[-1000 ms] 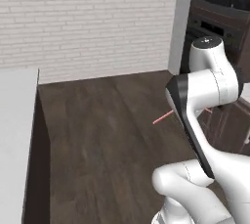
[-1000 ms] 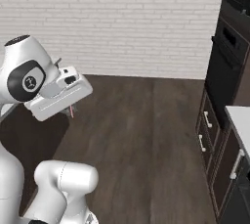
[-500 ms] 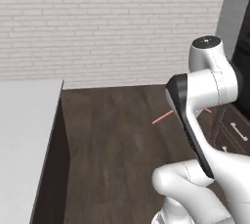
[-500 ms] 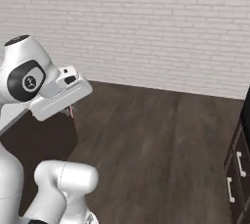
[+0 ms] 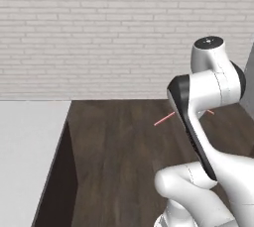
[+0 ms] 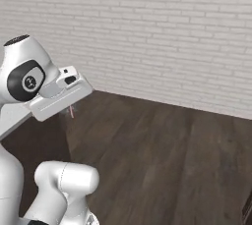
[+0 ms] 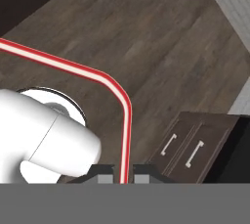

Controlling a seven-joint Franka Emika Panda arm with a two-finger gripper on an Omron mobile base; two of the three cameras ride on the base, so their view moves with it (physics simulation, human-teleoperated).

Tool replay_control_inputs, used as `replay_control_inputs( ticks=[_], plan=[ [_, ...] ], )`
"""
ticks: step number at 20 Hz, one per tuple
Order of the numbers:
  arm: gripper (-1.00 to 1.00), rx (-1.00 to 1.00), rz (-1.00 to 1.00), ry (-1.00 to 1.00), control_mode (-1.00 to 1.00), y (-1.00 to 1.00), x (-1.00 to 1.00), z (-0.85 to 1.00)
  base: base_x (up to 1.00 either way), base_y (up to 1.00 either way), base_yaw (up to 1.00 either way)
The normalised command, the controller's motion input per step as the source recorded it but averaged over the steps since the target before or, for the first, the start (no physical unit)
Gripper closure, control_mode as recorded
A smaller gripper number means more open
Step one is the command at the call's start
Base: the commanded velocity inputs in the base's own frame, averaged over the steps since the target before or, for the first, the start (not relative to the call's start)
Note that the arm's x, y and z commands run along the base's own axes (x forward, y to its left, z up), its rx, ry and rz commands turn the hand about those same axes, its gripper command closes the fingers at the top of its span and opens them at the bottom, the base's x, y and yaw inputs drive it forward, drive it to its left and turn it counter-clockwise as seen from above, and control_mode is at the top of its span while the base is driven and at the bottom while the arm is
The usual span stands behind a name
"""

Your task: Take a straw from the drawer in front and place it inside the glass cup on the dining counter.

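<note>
In the hand view my gripper (image 7: pixel 123 170) is shut on the straw (image 7: pixel 126 120), a thin red-pink stick that rises from between the fingertips and curves off to the left. In the left base view both ends of the straw (image 5: pixel 164 119) poke out from behind my forearm, above the dark wood floor. The right base view shows a short piece of the straw (image 6: pixel 72 112) under my hand. The dining counter's white top (image 5: pixel 27 146) lies at the left, over its dark-brown base (image 5: pixel 62 181). The glass cup is out of view.
A white brick wall (image 5: pixel 99 32) closes off the back beyond the open dark wood floor (image 6: pixel 162 160). Off to my right stands a dark-brown cabinet (image 7: pixel 195 145) with two silver handles. The counter's dark side (image 6: pixel 29 140) stands close at my left.
The whole picture has slid right as the base turns left: the dark oven wall left the view and more of the white counter top came in. The arm keeps its pose, straw still held.
</note>
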Motion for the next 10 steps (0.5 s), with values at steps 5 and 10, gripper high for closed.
replay_control_inputs(
  ticks=[5, 10],
  plan=[
    [1.00, 0.00, 0.00, 0.00, 1.00, 0.00, 0.00, 0.00, 1.00, -0.55, 0.07],
    [1.00, 0.00, 0.00, 0.00, 1.00, 0.00, 0.00, 0.00, 1.00, -0.55, 0.08]
  ],
)
